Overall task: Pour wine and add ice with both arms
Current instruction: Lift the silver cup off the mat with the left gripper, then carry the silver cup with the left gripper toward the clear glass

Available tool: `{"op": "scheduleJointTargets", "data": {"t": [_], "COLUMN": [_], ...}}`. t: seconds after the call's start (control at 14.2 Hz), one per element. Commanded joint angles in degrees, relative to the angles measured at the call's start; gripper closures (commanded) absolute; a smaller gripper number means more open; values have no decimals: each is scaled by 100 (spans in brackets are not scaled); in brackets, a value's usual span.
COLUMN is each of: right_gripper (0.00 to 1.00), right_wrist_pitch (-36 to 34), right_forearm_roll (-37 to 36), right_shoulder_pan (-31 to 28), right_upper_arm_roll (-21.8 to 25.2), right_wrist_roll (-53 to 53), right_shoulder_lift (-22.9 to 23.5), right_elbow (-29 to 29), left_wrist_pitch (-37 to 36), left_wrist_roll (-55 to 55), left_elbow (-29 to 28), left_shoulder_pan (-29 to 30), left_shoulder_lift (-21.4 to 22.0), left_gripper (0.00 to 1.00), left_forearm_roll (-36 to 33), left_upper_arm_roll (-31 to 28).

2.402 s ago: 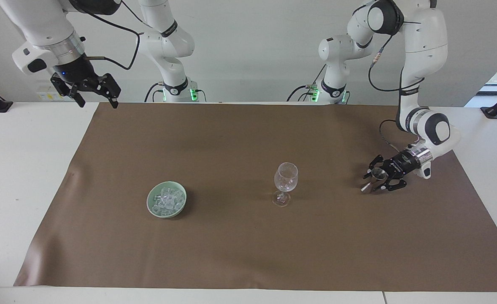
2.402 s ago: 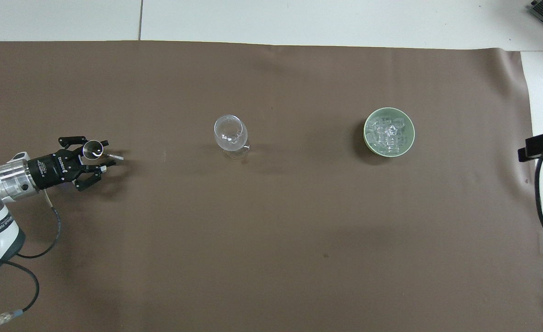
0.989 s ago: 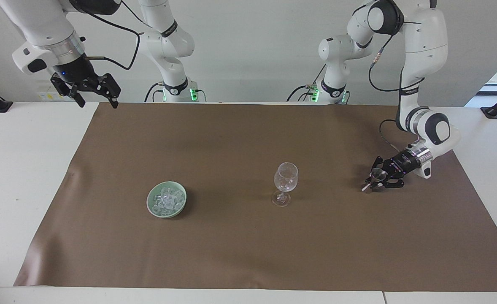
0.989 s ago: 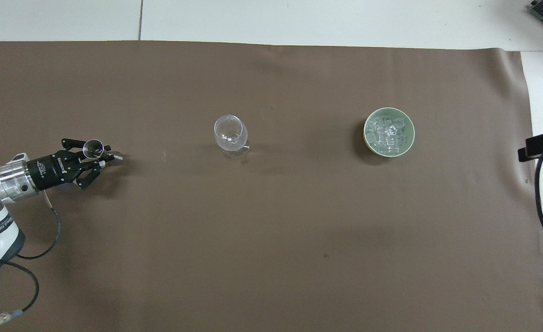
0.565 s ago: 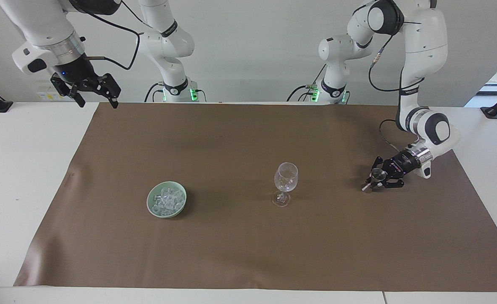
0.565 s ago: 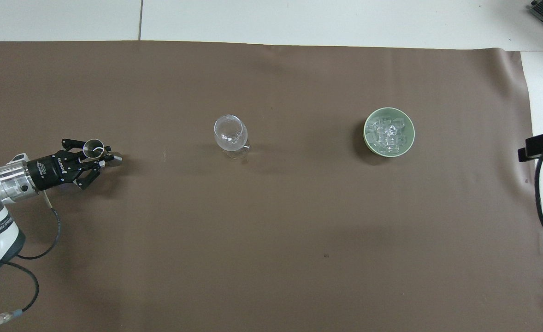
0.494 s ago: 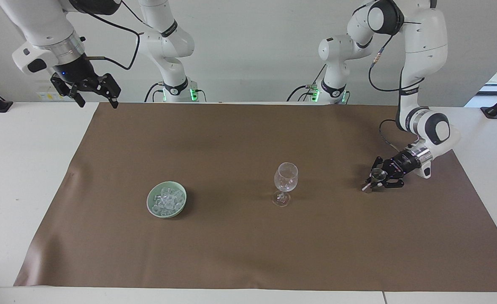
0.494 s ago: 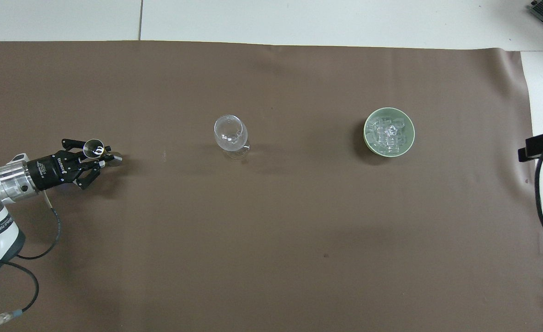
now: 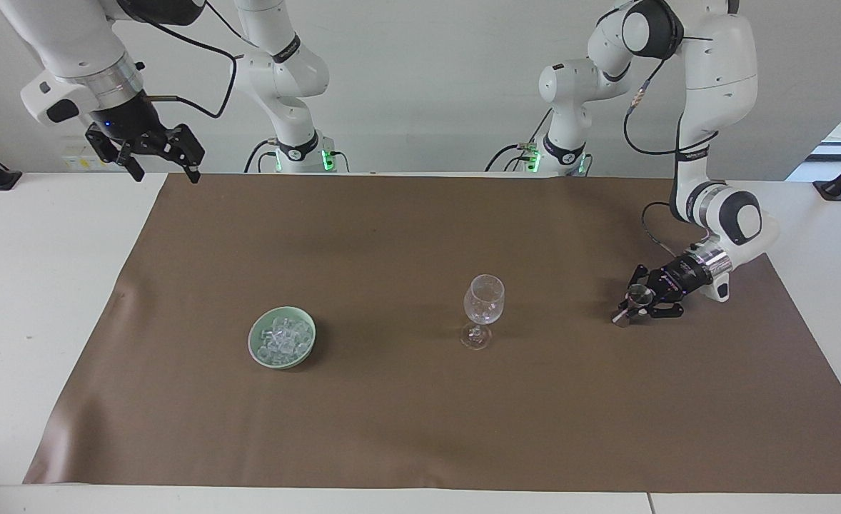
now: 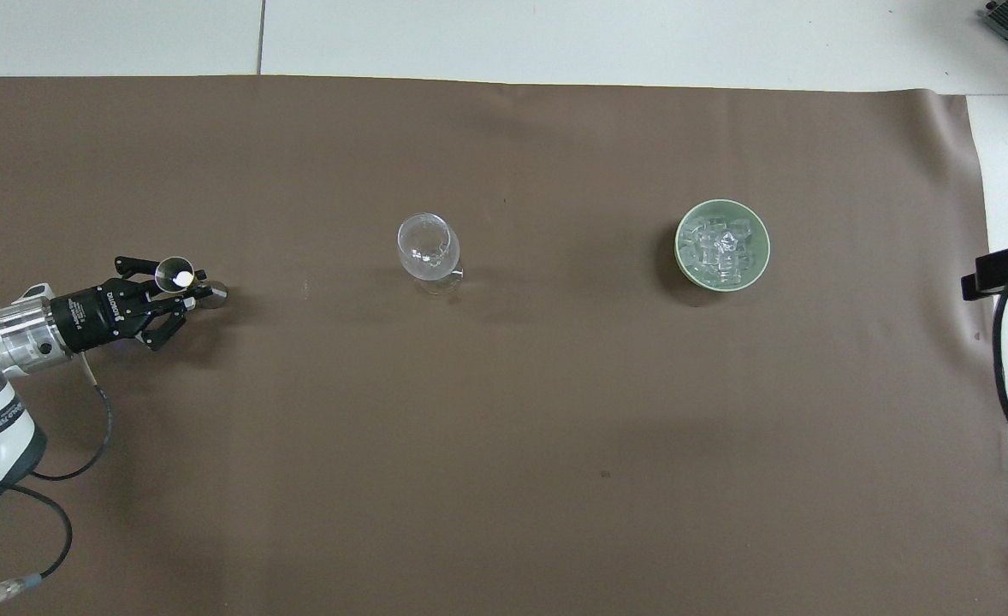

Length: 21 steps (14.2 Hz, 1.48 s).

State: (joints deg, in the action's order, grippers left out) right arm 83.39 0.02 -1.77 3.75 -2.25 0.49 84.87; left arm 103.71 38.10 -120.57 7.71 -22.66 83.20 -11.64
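Note:
A small metal measuring cup [image 9: 635, 292] [image 10: 174, 275] sits tilted just over the brown cloth at the left arm's end of the table. My left gripper [image 9: 631, 305] [image 10: 187, 296] is shut on its narrow waist. An empty clear stemmed glass [image 9: 484, 300] [image 10: 425, 248] stands upright mid-cloth. Ice [image 9: 283, 335] [image 10: 720, 244] is heaped in a pale green bowl [image 9: 255, 348] [image 10: 682, 263] toward the right arm's end. My right gripper [image 9: 165, 173] waits open, raised over the cloth's edge at that end. Wine is out of view.
The brown cloth [image 9: 420, 414] [image 10: 504, 445] covers most of the white table [image 9: 42, 285]. The lower parts of my two white arms stand along the robots' edge. A black cable loop [image 10: 1002, 359] hangs at the right arm's end in the overhead view.
My left gripper closed its fingers on the metal cup, which it had stood open around. Over the last second it has stayed put. The right arm has not moved.

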Motion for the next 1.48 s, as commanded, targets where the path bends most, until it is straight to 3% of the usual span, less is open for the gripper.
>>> {"op": "scheduleJointTargets", "data": {"t": [0.0,0.64,1.41], "right_gripper": [0,0,0], "right_wrist_pitch": [46,46,46], "right_forearm_roll": [-11,-11,-11], "right_shoulder_pan": [1,1,1], "right_upper_arm_roll": [-6,-6,-6], "right_wrist_roll": [102,102,102], "right_shoulder_lift": [-40,-40,-40], "right_elbow": [30,30,30], "left_wrist_pitch": [-105,36,562], "left_wrist_roll": [-48,66,1102], "left_elbow": [42,86,-116], "left_shoulder_pan": [-41,-244,-929], "left_shoulder_lift": [86,543,1246], "left_gripper": [100,100,100], "left_forearm_roll": [100,21,21], "left_upper_arm_roll": [-58,-85,-85]}}
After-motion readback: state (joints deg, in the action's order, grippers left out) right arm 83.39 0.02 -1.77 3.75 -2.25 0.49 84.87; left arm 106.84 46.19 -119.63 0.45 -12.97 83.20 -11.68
